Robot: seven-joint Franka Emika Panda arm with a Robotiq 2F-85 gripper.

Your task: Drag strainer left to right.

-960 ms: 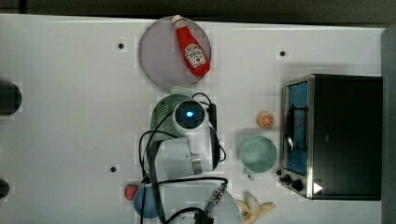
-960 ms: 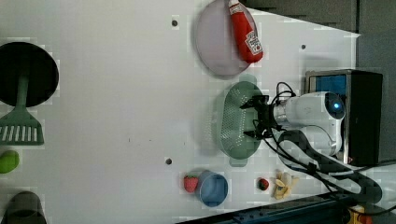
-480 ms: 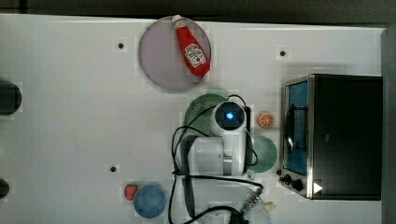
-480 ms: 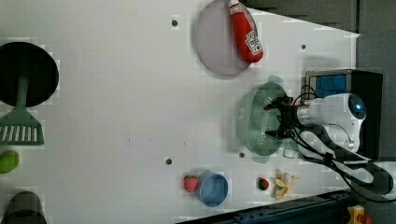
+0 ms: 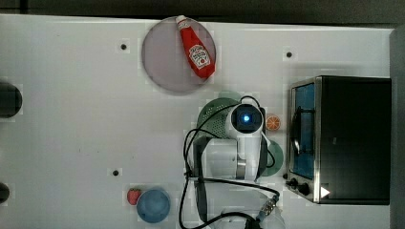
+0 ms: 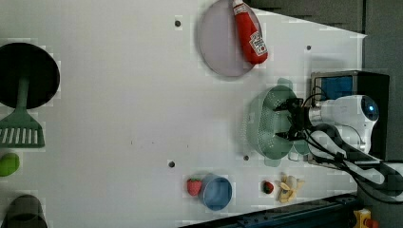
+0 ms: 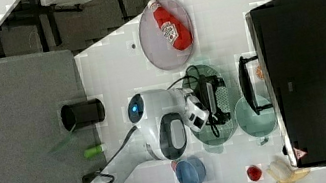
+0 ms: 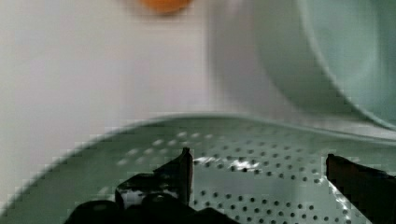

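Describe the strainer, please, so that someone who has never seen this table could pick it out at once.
Start at the black oven on the top view's right edge of the white table. Just to the oven's left, under the robot's open claw, sits the strainer, a pale green bowl. Unlike the smooth green mug next to it and the blue bowl, it is dotted with small holes.

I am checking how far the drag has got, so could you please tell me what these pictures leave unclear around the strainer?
- Top view: the arm covers much of the strainer and most of the mug.
- Wrist view: the strainer rim is cut off by the edges, and the orange thing is blurred.
- Left view: whether the open jaws touch the strainer wall cannot be told.
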